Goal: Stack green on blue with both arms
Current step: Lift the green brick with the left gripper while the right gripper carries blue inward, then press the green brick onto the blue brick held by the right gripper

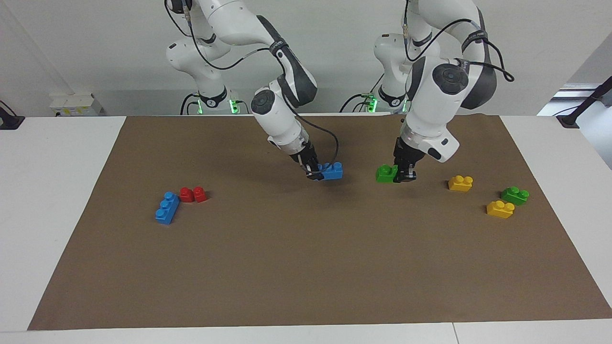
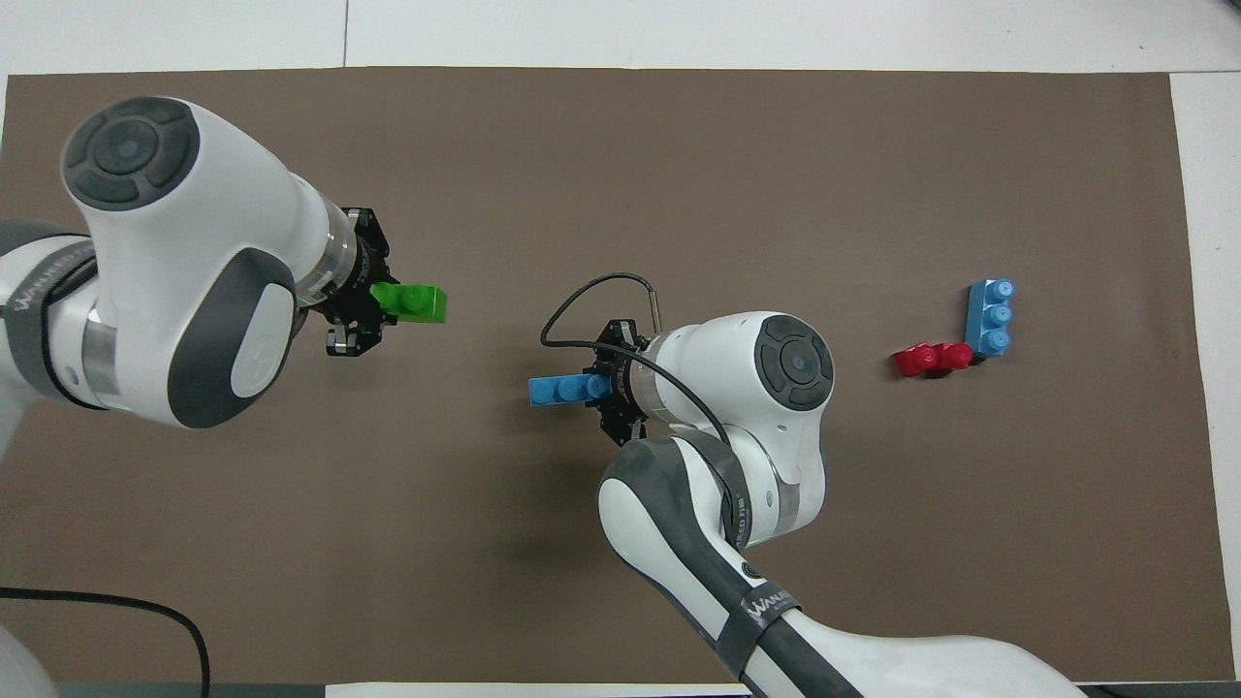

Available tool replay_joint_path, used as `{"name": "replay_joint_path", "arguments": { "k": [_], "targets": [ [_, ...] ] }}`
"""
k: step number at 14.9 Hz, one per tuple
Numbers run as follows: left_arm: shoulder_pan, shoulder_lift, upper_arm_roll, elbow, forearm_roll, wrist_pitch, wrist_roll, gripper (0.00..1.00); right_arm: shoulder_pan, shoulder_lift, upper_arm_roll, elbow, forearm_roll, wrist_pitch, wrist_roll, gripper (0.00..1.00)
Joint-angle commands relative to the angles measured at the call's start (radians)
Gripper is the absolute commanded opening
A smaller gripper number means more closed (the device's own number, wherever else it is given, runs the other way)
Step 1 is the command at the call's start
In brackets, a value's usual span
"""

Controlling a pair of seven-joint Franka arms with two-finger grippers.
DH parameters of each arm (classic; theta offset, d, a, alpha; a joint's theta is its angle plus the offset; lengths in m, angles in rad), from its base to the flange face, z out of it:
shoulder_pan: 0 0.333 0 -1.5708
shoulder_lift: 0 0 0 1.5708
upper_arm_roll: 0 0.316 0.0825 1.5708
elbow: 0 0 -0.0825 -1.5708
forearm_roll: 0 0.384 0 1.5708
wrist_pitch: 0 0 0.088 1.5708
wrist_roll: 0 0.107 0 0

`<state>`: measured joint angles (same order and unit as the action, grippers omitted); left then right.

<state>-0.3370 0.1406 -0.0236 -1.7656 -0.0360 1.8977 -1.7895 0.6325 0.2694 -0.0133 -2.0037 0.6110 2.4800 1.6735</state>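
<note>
My right gripper is shut on one end of a long blue brick. It holds the brick level and low over the middle of the brown mat. My left gripper is shut on a small green brick, studs up, well above the mat. The two held bricks point toward each other with a short gap between them. The blue brick does not touch the mat.
A second blue brick and a red brick lie together toward the right arm's end. Two yellow bricks and another green brick lie toward the left arm's end.
</note>
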Motion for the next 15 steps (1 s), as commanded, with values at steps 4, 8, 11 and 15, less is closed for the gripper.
{"name": "replay_joint_path", "arguments": {
  "k": [4, 8, 11, 15],
  "targets": [
    [-0.149, -0.136, 0.017, -0.297, 0.016, 0.254, -0.198, 0.0, -0.005, 0.022, -0.002, -0.061, 0.001, 0.106, 0.032, 0.0],
    [-0.206, -0.138, 0.017, -0.308, 0.016, 0.282, -0.3, 0.0, -0.007, 0.021, -0.002, -0.078, 0.004, 0.119, 0.032, 0.0],
    [-0.253, -0.128, 0.017, -0.339, 0.036, 0.339, -0.382, 0.0, -0.007, 0.024, -0.002, -0.079, 0.026, 0.126, 0.032, 0.0],
    [-0.289, -0.101, 0.017, -0.341, 0.06, 0.366, -0.447, 0.0, -0.002, 0.03, -0.001, -0.095, 0.058, 0.172, 0.025, 0.0]
  ]
}}
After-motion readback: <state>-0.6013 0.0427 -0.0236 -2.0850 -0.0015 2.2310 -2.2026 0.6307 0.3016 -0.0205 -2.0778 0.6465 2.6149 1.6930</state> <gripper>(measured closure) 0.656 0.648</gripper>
